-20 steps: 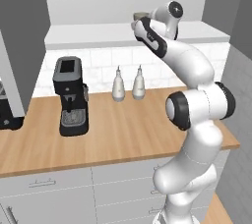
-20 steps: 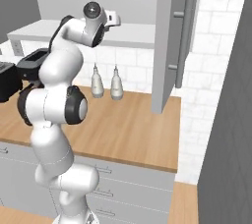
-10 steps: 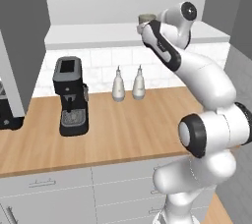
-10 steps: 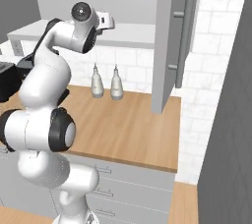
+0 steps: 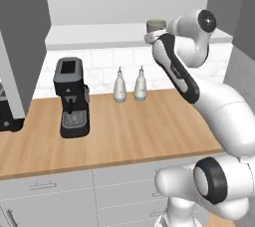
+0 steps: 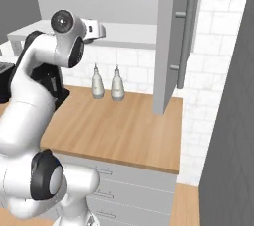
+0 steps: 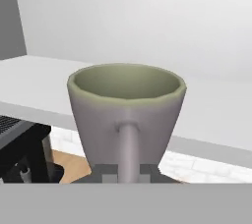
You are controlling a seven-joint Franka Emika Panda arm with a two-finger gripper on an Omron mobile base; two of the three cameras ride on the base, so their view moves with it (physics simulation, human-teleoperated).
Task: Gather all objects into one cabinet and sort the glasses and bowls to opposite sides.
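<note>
Right up close in the hand view, the gripper (image 7: pixel 129 171) has its fingers pinched tight on the handle of a grey mug (image 7: pixel 127 112), which sits upright, rim level, greenish inside. From the left base view the mug (image 5: pixel 156 25) hangs at the arm's tip, level with the white shelf (image 5: pixel 99 36) of the cabinet, just at its front edge. Down below, on the wooden counter (image 5: pixel 129 131), a black coffee machine (image 5: pixel 72 96) and two small bottles (image 5: pixel 129 84) stand against the tiled wall. Off right, a grey cabinet door (image 6: pixel 174 36) stands open.
</note>
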